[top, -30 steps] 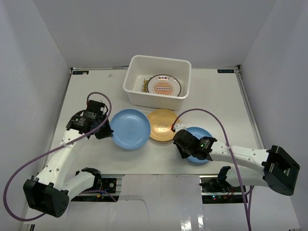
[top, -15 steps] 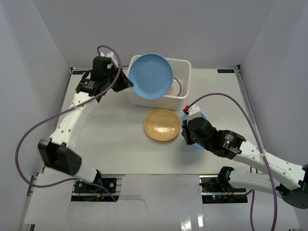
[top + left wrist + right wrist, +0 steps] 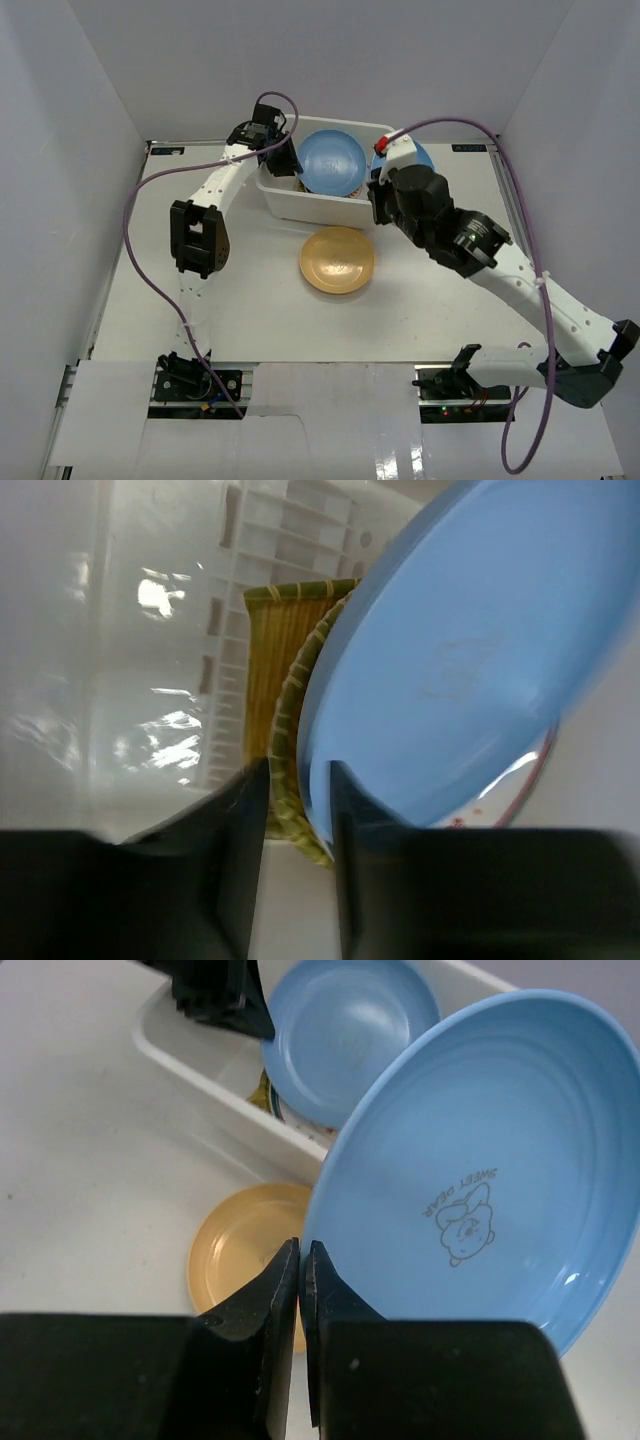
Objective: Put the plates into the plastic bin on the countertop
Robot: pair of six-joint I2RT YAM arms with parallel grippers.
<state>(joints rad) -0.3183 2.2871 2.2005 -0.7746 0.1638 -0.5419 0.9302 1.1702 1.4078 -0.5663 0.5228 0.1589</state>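
My left gripper (image 3: pixel 290 160) (image 3: pixel 298 770) is over the left end of the white plastic bin (image 3: pixel 320 207) (image 3: pixel 200 1070). Its jaws stand slightly apart around the rim of a blue plate (image 3: pixel 332 162) (image 3: pixel 450 660) (image 3: pixel 345 1030) that leans inside the bin on a yellow patterned plate (image 3: pixel 285 630) and a white red-rimmed plate (image 3: pixel 520 780). My right gripper (image 3: pixel 385 168) (image 3: pixel 301 1245) is shut on the rim of a second blue plate (image 3: pixel 412 156) (image 3: pixel 480 1160), held tilted in the air at the bin's right end. An orange-yellow plate (image 3: pixel 337 260) (image 3: pixel 240 1250) lies on the countertop (image 3: pixel 200 260) in front of the bin.
White walls enclose the countertop on the left, the back and the right. The left arm's purple cable (image 3: pixel 150 210) loops over the left side of the table. The right arm (image 3: pixel 500 255) stretches diagonally across the right side.
The left arm swung its blue plate down into the bin. The right arm lifted the other blue plate off the table and carried it up to the bin's right end.
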